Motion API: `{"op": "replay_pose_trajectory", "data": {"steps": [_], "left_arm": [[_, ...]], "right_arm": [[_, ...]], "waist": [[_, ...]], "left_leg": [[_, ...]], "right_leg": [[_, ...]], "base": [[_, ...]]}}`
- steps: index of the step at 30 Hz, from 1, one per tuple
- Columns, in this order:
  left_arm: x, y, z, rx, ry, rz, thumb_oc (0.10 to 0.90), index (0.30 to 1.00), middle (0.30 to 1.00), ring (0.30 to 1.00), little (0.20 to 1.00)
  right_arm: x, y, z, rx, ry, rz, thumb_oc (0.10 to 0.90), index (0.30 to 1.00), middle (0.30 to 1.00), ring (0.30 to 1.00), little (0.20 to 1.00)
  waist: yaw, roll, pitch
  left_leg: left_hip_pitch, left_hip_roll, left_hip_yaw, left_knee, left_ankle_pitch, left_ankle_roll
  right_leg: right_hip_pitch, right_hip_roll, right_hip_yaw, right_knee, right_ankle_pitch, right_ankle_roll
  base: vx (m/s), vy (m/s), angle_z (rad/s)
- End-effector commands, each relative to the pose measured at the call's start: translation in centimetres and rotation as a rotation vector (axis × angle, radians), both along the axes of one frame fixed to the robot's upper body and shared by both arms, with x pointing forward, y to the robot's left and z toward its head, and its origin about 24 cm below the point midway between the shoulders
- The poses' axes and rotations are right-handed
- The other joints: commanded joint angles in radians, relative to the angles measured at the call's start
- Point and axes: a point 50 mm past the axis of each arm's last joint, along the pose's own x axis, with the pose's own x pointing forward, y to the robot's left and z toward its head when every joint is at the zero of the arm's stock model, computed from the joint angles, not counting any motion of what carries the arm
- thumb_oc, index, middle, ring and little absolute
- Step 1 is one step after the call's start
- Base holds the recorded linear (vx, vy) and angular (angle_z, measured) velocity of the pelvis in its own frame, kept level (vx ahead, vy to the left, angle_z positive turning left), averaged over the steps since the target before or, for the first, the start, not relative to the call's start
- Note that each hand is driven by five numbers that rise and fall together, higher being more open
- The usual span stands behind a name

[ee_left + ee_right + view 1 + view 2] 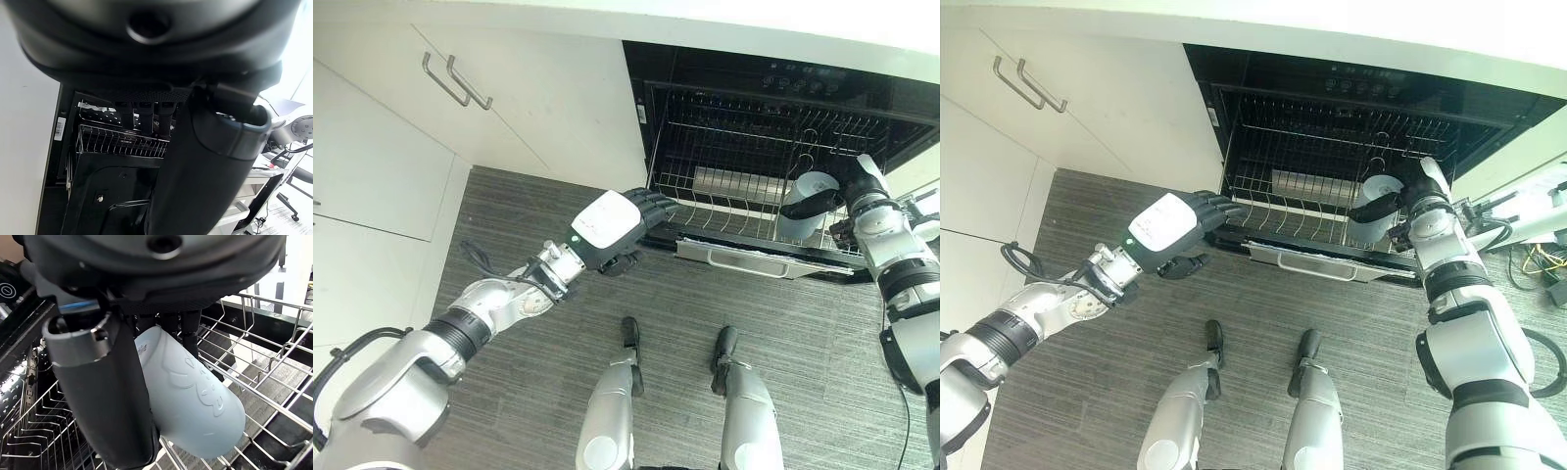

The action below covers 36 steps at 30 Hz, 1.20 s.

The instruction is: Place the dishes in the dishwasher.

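White cabinets (431, 147) flank an open dishwasher (773, 108) above a grey striped floor (538, 225). Its wire rack (744, 196) is pulled out, with the door (754, 259) just below the rack's front edge. At the rack's right end, the right hand (822, 201) has thumb and fingers curled round a pale blue cup (190, 391), held tilted over the rack's wires. At the rack's left front corner, the left hand (641, 211) holds nothing, its fingers stretched out together toward the rack.

Fingers of the right robot hand (107, 396) hidden behind the pale blue cup (195, 396).
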Motion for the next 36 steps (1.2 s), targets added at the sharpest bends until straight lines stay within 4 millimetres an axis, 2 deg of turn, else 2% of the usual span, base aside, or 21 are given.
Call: {"op": "replay_pose_trajectory", "data": {"steps": [1,2,4,7,9,17,30,36], "left_arm": [[0.2,-1.4,4.1,-0.120,-0.168,-0.071,0.800,0.900,0.900,0.900,0.900],[0.3,-1.5,4.1,-0.127,-0.168,-0.067,0.800,0.900,0.900,0.900,0.900],[0.1,-1.4,3.8,-0.137,-0.165,-0.058,0.800,0.900,0.900,0.900,0.900],[-0.2,-1.4,3.4,-0.152,-0.168,-0.047,0.800,0.900,0.900,0.900,0.900],[-0.5,-1.5,2.9,-0.165,-0.164,-0.045,0.800,0.900,0.900,0.900,0.900],[-1.3,-1.3,0.9,-0.186,-0.148,-0.057,0.800,0.900,0.900,0.900,0.900],[-2.2,-1.5,-1.0,-0.200,-0.142,-0.068,0.800,0.900,0.900,0.900,0.900],[-2.5,-1.8,-2.0,-0.207,-0.135,-0.059,0.800,0.900,0.900,0.900,0.900]], "right_arm": [[0.0,1.1,-2.9,-0.012,0.047,-0.002,0.800,0.900,0.900,0.900,0.900],[0.3,1.4,-0.8,-0.039,-0.177,-0.057,0.800,0.900,0.900,0.900,0.900],[0.4,2.3,2.2,-0.093,-0.413,-0.093,0.800,0.900,0.900,0.900,0.900],[0.2,3.2,4.4,-0.134,-0.548,-0.091,0.800,0.900,0.900,0.900,0.900],[-0.1,3.4,5.0,-0.154,-0.611,-0.080,0.800,0.900,0.900,0.900,0.900],[-0.5,3.1,4.5,-0.159,-0.643,-0.071,0.800,0.900,0.900,0.900,0.900],[-0.2,3.4,4.1,-0.083,-0.604,-0.045,0.800,0.900,0.900,0.900,0.900],[-0.3,4.1,4.8,0.010,-0.707,-0.028,0.800,0.900,0.900,0.900,0.900]], "waist": [[0.011,-0.003,-0.006],[0.008,0.001,-0.006],[0.001,0.001,-0.006],[-0.009,0.007,-0.006],[-0.014,0.015,-0.006],[-0.021,0.033,-0.006],[-0.017,0.049,-0.006],[-0.021,0.055,-0.006]], "left_leg": [[-0.042,-0.031,0.008,0.111,-0.170,0.007],[-0.046,-0.030,0.009,0.111,-0.167,0.006],[-0.037,-0.034,0.013,0.111,-0.176,0.003],[-0.043,-0.039,0.016,0.111,-0.176,0.003],[-0.041,-0.043,0.018,0.111,-0.182,0.005],[-0.035,-0.051,0.027,0.111,-0.189,0.007],[-0.027,-0.052,0.030,0.111,-0.198,0.009],[-0.024,-0.052,0.032,0.111,-0.199,0.010]], "right_leg": [[0.021,0.015,0.103,-0.052,-0.034,0.096],[0.015,0.014,0.104,-0.052,-0.028,0.095],[0.023,0.009,0.105,-0.052,-0.036,0.099],[0.012,0.009,0.113,-0.052,-0.033,0.098],[0.011,0.006,0.115,-0.052,-0.036,0.097],[0.008,-0.014,0.108,-0.052,-0.038,0.101],[0.013,-0.021,0.101,-0.052,-0.045,0.101],[0.013,-0.025,0.102,-0.052,-0.046,0.102]], "base": [[-0.04,0.020,-0.03],[-0.03,0.036,-0.03],[-0.03,0.057,-0.07],[-0.03,0.080,-0.22],[-0.02,0.090,-0.11],[0.00,0.032,-0.02],[0.00,0.007,-0.02],[0.01,0.013,0.00]]}}
